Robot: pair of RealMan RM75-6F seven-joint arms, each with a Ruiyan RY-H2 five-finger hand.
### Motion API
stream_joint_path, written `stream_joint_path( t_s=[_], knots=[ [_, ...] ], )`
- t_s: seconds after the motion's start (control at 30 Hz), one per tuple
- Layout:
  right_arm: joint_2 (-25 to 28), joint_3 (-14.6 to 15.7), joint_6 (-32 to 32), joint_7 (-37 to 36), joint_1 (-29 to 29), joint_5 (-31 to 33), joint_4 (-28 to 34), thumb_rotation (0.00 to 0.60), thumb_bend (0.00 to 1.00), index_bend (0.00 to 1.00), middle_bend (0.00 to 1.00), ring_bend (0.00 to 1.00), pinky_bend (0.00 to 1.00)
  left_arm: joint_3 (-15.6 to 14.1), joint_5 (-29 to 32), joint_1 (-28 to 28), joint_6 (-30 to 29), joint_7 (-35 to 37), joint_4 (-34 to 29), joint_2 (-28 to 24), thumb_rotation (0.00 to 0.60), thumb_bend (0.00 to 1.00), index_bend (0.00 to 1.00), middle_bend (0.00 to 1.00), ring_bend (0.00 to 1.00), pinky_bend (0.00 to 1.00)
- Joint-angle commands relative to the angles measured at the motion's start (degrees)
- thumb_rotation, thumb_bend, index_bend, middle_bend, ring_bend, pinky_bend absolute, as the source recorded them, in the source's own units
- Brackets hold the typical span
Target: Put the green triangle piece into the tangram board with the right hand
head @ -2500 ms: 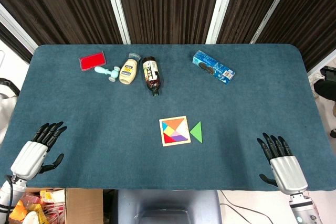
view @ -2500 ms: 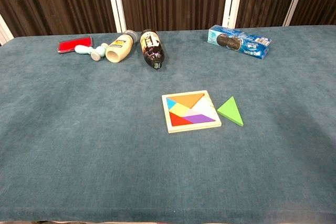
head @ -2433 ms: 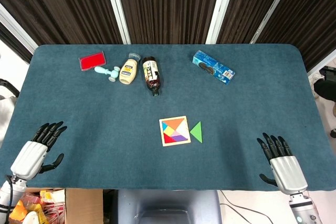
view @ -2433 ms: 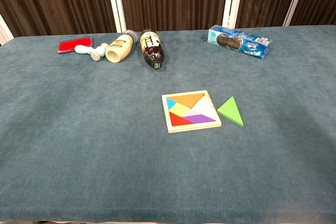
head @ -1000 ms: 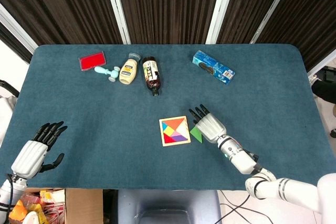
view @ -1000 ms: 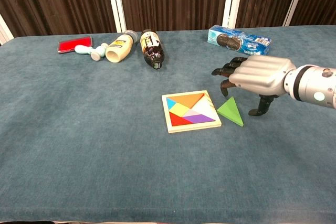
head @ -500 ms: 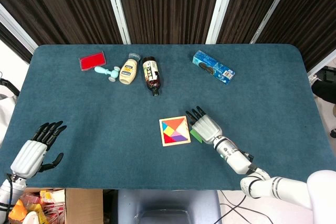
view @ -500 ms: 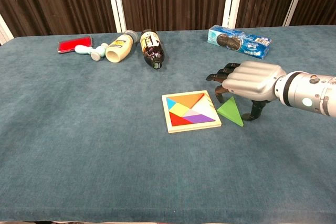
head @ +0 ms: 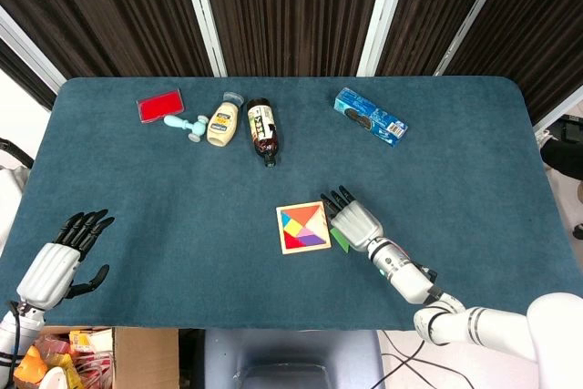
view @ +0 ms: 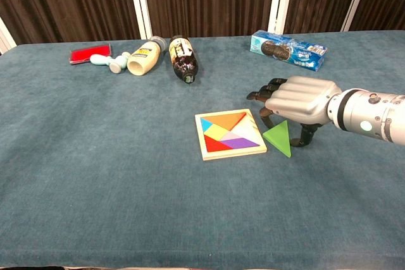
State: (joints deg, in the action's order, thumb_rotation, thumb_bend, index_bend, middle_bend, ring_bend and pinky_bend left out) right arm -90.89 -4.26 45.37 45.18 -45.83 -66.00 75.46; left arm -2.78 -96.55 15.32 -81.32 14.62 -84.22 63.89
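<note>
One right hand (view: 295,104) arches, fingers apart, over green triangle piece (view: 278,138); grasp pending, tangram board (view: 229,133) at 9 o'clock.

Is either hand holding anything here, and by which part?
The right hand has its fingers at the green triangle's far end, which looks tilted up; a firm hold cannot be told. The left hand holds nothing.

Bright, even overhead light, soft shadows, both views sharp
</note>
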Motion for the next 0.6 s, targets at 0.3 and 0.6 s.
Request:
stream_joint_path(
  t_s=[0.3,0.6],
  knots=[
    [1.16,0.44,2.33,-0.54,-0.08,0.38,1.64,0.600,0.55,0.65,0.00,0.00,0.00,-0.08,-0.31,-0.22,-0.60,0.44,0.21,-0.11,0.600,0.43,0.00,0.00,0.00,0.00],
    [4.85,-0.78,6.24,-0.78,-0.20,-1.31,6.53,0.600,0.55,0.65,0.00,0.00,0.00,-0.29,-0.71,-0.31,-0.72,-0.03,-0.01,-0.03,0.600,0.43,0.00,0.00,0.00,0.00]
  ],
)
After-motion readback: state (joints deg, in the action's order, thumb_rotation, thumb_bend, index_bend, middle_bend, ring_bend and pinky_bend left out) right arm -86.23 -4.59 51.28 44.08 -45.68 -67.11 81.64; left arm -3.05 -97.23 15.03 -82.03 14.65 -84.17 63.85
